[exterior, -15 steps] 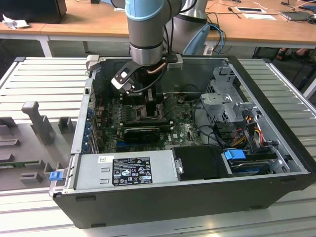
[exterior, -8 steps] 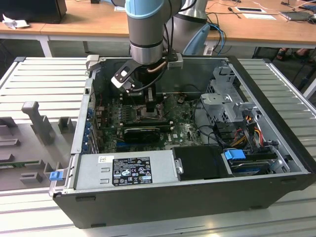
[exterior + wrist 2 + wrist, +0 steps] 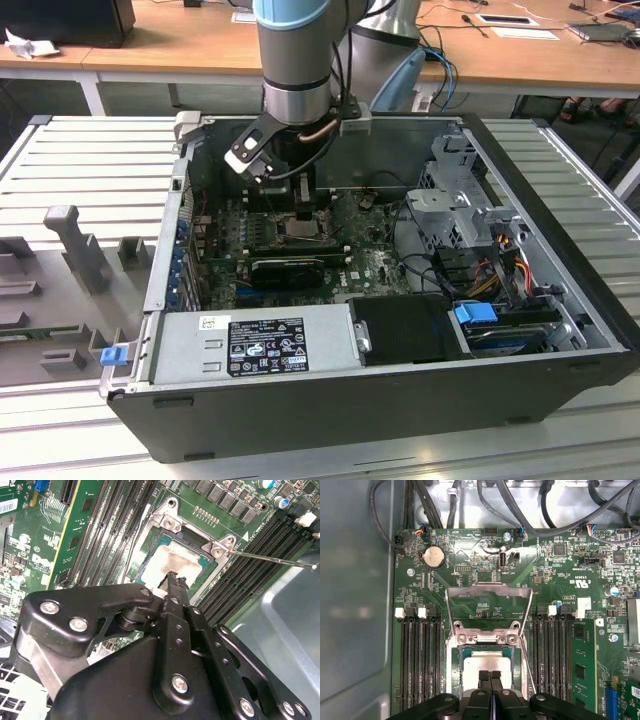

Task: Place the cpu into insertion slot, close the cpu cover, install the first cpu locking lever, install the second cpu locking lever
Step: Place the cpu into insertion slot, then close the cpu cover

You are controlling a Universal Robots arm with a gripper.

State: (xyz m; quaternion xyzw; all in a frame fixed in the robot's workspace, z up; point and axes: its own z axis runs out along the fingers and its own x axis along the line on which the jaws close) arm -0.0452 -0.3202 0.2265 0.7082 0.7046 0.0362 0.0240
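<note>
The cpu (image 3: 487, 664) (image 3: 172, 560), a small square with a dull silver top, lies flat in the insertion slot (image 3: 464, 652) on the green motherboard (image 3: 470, 555). My gripper (image 3: 490, 674) (image 3: 173, 576) is shut, its black fingertips pressed together right over the cpu's top with nothing seen between them. The cpu cover (image 3: 487, 586), a thin metal frame with a large opening, stands raised at the socket's hinge side. A thin locking lever (image 3: 270, 560) (image 3: 529, 667) sticks out unlatched beside the socket. In the exterior view the gripper (image 3: 305, 215) reaches down into the open computer case.
Long black memory slots (image 3: 417, 660) (image 3: 552, 655) flank the socket on both sides. Black cables (image 3: 520, 510) run along the board's edge. A grey case wall (image 3: 355, 605) is close by. The power supply (image 3: 270, 340) and the drive cage (image 3: 460, 200) fill the case's other parts.
</note>
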